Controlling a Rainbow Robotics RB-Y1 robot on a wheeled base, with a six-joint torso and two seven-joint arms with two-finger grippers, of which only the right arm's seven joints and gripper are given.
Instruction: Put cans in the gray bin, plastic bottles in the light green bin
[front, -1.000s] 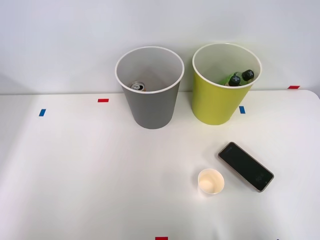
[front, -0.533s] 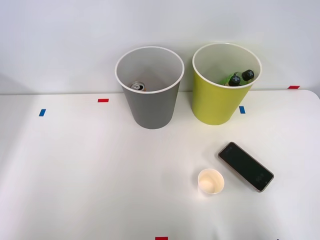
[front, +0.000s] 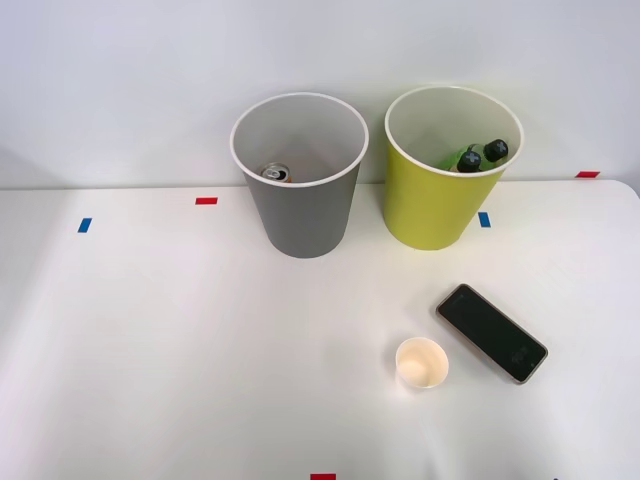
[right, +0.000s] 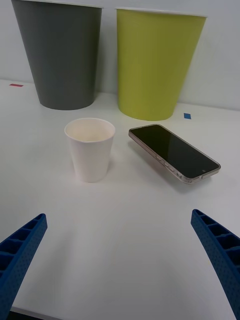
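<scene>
The gray bin (front: 300, 190) stands at the back of the white table, and a can (front: 276, 173) lies inside it with its silver top showing. Right of it stands the light green bin (front: 440, 190), holding two green plastic bottles (front: 470, 158) with black caps. In the right wrist view both bins, gray (right: 60, 55) and light green (right: 156, 62), rise behind a cup and a phone. My right gripper (right: 120, 265) is open low over the table in front of them, one blue ribbed finger (right: 20, 255) at each lower corner, nothing between them.
A small white paper cup (front: 421, 363) (right: 91, 148) stands upright near the table's front. A black smartphone (front: 491, 332) (right: 174, 152) lies flat just right of it. Red and blue tape marks (front: 206, 201) dot the table.
</scene>
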